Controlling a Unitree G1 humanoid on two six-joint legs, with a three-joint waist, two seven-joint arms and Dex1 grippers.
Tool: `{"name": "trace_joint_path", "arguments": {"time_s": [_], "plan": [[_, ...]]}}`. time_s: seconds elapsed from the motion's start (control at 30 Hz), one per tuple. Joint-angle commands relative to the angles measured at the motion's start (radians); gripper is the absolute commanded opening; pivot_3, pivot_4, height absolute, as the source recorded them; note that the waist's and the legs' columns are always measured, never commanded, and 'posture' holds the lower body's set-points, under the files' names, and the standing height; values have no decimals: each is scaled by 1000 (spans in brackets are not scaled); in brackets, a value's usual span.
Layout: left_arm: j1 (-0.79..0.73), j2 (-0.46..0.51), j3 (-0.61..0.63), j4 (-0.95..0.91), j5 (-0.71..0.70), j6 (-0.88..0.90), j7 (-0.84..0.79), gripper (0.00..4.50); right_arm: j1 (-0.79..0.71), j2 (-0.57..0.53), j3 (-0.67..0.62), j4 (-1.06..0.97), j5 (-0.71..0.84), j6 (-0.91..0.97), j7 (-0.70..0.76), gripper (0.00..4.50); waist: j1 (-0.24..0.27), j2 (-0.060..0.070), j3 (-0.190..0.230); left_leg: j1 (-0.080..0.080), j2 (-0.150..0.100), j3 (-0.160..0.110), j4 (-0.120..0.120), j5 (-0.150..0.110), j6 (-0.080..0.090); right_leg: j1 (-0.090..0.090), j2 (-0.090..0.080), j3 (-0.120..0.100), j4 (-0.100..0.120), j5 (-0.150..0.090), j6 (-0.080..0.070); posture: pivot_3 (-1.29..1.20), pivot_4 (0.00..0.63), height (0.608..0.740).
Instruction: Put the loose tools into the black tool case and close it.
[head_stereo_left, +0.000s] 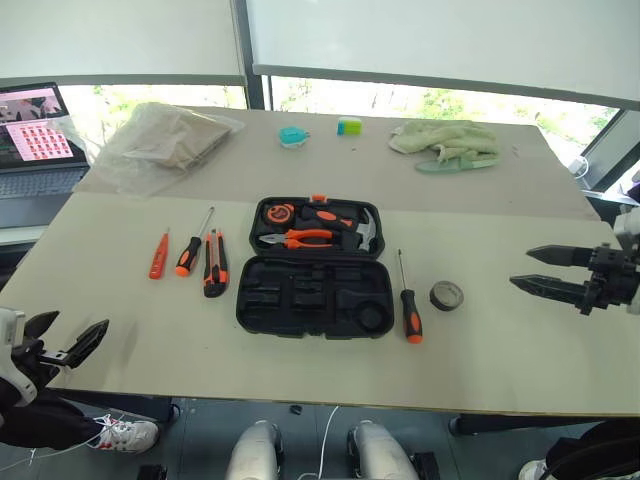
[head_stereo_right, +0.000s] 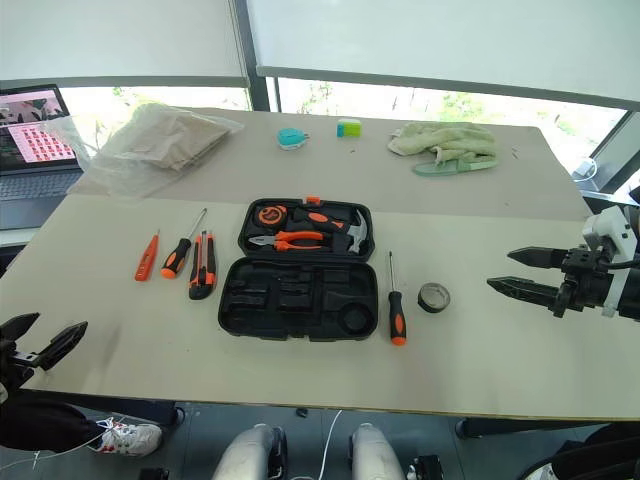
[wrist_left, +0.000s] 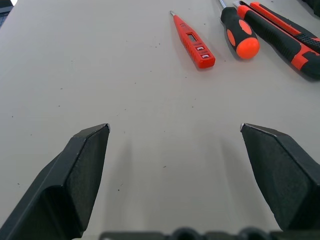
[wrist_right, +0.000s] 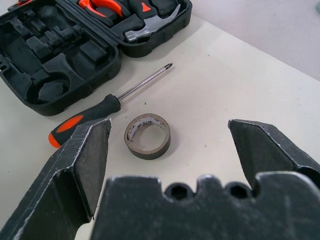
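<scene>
The black tool case (head_stereo_left: 300, 300) lies open mid-table, its near half showing bare slots. Left of it lie a small orange screwdriver (head_stereo_left: 159, 255), a black-and-orange screwdriver (head_stereo_left: 190, 252) and the utility knife (head_stereo_left: 215, 264). To the right are a second screwdriver (head_stereo_left: 409, 305) and the dark tape roll (head_stereo_left: 446, 295). My left gripper (head_stereo_left: 72, 330) hovers open at the table's near left edge, well short of the orange screwdriver (wrist_left: 192, 37). Over the right side my right gripper (head_stereo_left: 522, 268) stands open, pointing at the tape roll (wrist_right: 147, 136) from a short distance.
Orange-handled pliers (head_stereo_left: 305, 238) and a hammer (head_stereo_left: 362, 232) sit in the case's far half. A second table behind holds a plastic bag (head_stereo_left: 160, 140), a teal object (head_stereo_left: 293, 135), a small green block (head_stereo_left: 348, 126) and green cloth (head_stereo_left: 445, 143). A laptop (head_stereo_left: 35, 140) stands far left.
</scene>
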Motion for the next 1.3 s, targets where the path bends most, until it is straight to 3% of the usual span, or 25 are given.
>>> {"name": "trace_joint_path", "arguments": {"time_s": [0.03,0.3,0.5,0.6,0.7,0.9,1.03,1.3], "plan": [[12,5,2,-19,12,-16,-5,4500,2,-13,-40,-13,0,-23,3,4363,0,0,0,0,0,0,0,0,0,0,0,0,0,0,0,0,150,740],[-20,14,-39,-19,11,29,11,4500,6,-12,-50,-65,-12,-24,-38,4363,0,0,0,0,0,0,0,0,0,0,0,0,0,0,0,0,150,740],[-152,80,-121,-110,-42,234,75,4500,48,-19,-93,-233,54,81,-61,4363,7,0,0,0,0,-1,0,0,0,0,0,0,1,0,1,0,150,740],[-340,132,-240,-111,-36,395,166,4500,91,-2,-120,-433,145,175,-91,4363,9,0,0,0,0,-1,0,0,-1,1,0,0,1,1,1,0,150,740],[-538,119,-351,-57,-19,506,236,4500,110,24,-126,-589,209,233,-145,4363,14,0,0,0,-1,-3,0,1,-2,1,2,0,2,1,1,0,150,740],[-755,68,-504,81,66,529,305,4500,97,67,-113,-737,283,306,-251,4363,4,-1,0,-2,-1,-4,0,1,-2,1,2,0,2,1,2,0,150,740],[-817,43,-585,177,119,500,304,3362,114,74,-126,-790,315,328,-287,4500,3,-1,0,-2,-1,-4,0,1,-2,0,2,0,2,1,2,0,150,740],[-865,9,-643,293,185,439,282,3362,148,66,-157,-812,339,340,-311,4500,6,-1,0,-3,-2,-4,2,1,-2,1,2,-1,2,1,2,0,150,740]]}}
